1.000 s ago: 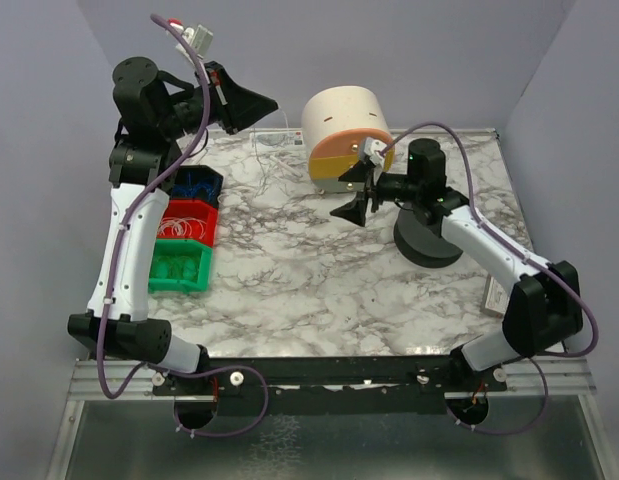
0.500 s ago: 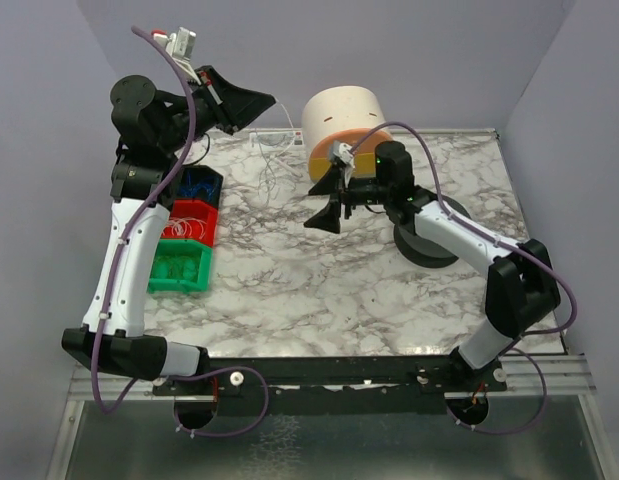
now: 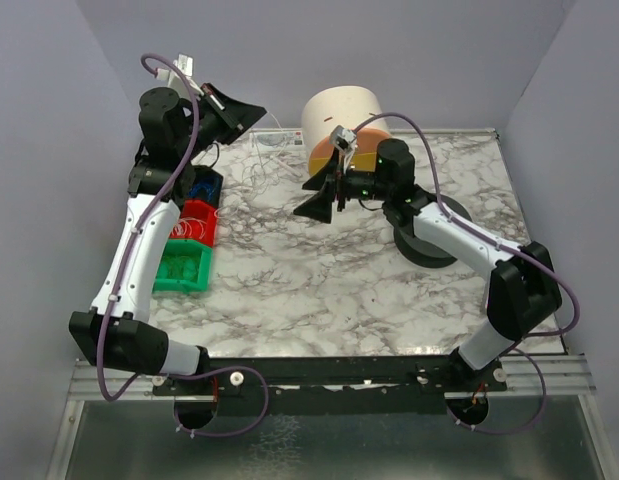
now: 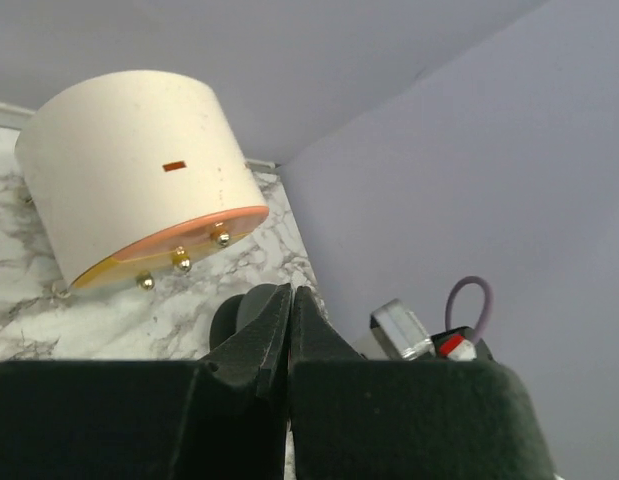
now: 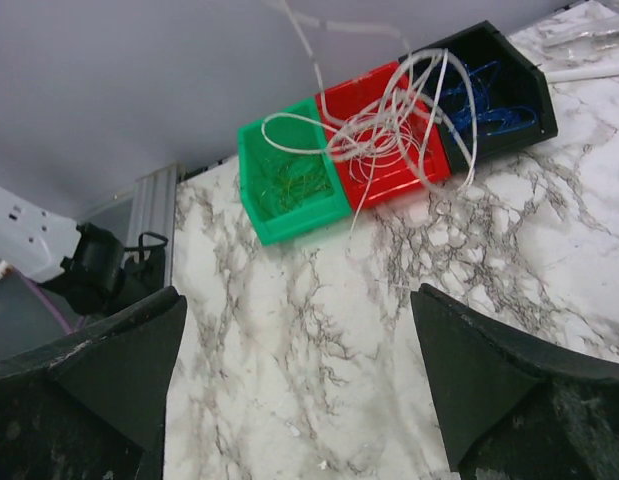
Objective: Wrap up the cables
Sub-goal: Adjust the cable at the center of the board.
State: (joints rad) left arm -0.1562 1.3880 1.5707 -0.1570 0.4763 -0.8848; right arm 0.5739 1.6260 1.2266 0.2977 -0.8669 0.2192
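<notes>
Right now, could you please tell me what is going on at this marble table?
The left gripper, raised at the back left, is shut, apparently on a tangle of thin whitish cables dangling near the green, red and black plastic bins. The right gripper hovers wide open above the marble table, facing that tangle, near the cream cylinder with an orange base.

Plastic bins, three: green bin (image 5: 304, 222), red bin (image 5: 404, 182), black bin (image 5: 524, 95). Cream cylindrical drum (image 3: 344, 125), one. Dark grey round spool (image 3: 429, 245), one. Thin whitish cables (image 5: 389, 120): tangled, uncountable.
</notes>
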